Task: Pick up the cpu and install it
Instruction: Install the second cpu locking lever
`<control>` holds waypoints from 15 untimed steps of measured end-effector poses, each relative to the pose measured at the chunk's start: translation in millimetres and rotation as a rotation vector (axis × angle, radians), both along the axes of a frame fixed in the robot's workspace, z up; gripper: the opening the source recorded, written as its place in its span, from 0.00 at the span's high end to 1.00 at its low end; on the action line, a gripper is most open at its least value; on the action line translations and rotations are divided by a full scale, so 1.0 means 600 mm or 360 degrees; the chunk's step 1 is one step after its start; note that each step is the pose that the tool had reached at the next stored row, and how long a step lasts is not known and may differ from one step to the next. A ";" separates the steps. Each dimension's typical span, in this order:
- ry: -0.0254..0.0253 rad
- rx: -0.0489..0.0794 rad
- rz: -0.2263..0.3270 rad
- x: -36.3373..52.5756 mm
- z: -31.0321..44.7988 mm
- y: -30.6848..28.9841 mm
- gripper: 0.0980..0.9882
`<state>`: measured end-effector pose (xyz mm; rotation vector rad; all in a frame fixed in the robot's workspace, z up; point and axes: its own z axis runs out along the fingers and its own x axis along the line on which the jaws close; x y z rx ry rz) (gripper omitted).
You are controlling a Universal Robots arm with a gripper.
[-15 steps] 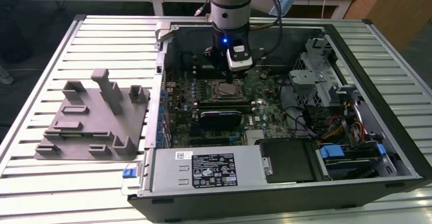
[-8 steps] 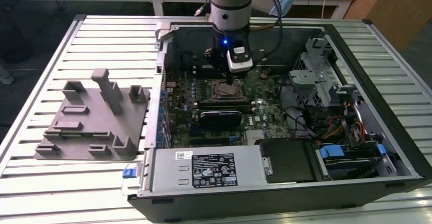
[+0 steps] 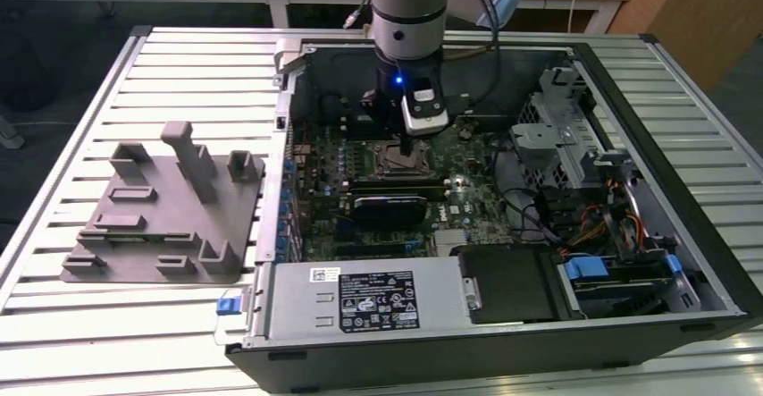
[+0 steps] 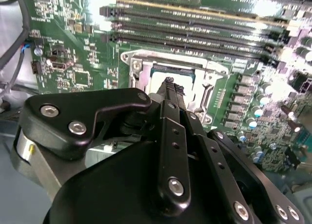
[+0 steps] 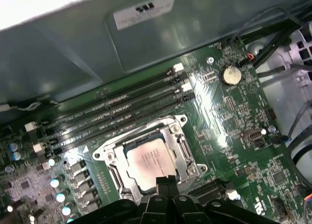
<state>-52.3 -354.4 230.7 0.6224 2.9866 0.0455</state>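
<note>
The cpu [image 5: 147, 163], a silvery square chip, lies flat inside the metal socket frame [image 5: 177, 131] on the green motherboard [image 5: 229, 112]. In the second wrist view part of the cpu [image 4: 183, 73] shows just beyond my fingertips. My gripper [image 5: 165, 181] hangs directly over the cpu's near edge, its two black fingers pressed together with nothing between them. In the exterior view the gripper [image 3: 409, 156] reaches down into the open computer case over the socket [image 3: 388, 160]. Whether the fingertips touch the chip I cannot tell.
Memory slots [image 5: 122, 112] run alongside the socket. The grey plastic fixture block [image 3: 167, 208] sits on the slatted table at the exterior view's left. A power supply [image 3: 357, 298], drive cages [image 3: 560, 137] and cables [image 3: 596, 226] crowd the case [image 3: 667, 101].
</note>
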 end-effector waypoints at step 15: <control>-0.00001 0.0000 0.0005 -0.001 0.000 -0.0352 0.99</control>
